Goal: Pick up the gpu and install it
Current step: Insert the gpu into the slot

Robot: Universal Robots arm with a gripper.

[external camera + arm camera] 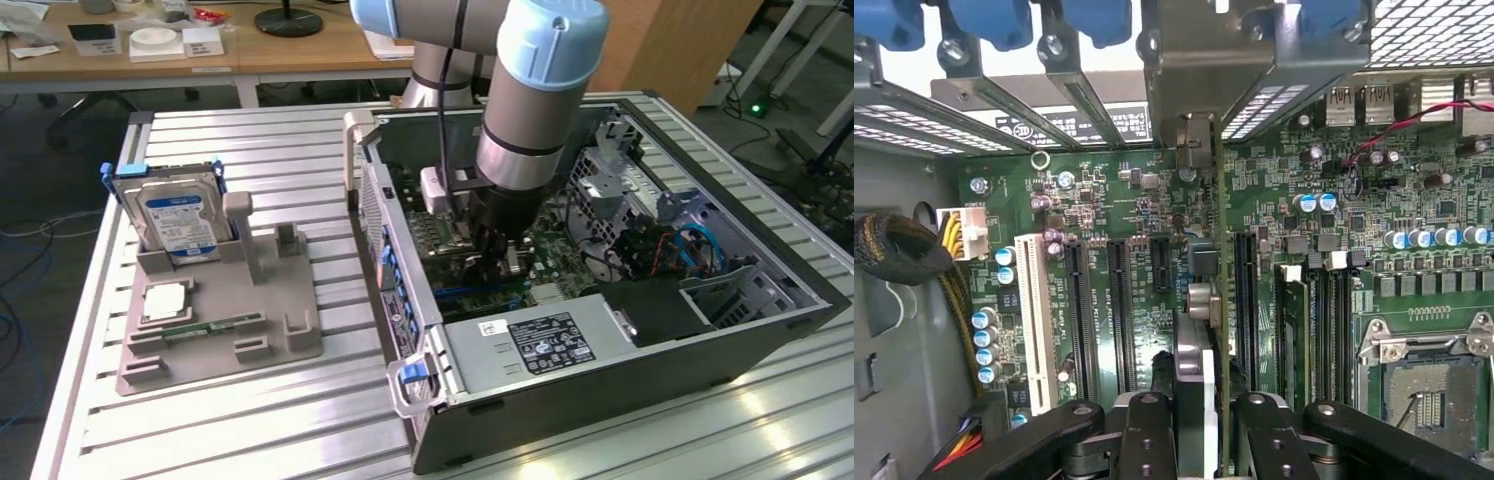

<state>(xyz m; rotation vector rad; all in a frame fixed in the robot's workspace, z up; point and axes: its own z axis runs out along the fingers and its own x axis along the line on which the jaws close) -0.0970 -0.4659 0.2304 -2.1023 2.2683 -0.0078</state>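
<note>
One slatted table (240, 430) carries one open computer case (667, 372), with the gripper (1199, 440) down inside it and clamped on the gpu (1196, 380), which stands edge-on over the case's motherboard (1134, 200) between expansion slots (1119, 310). Beside the case, one grey tray (287, 340) holds one upright hard drive (180, 222), one processor chip (167, 300) and one RAM stick (214, 327).

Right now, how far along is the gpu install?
Done: the gpu is off the tray and inside the case. In hand: the pincer is clamped on it, edge-on over the motherboard slots. Left: release; full seating cannot be told.
</note>
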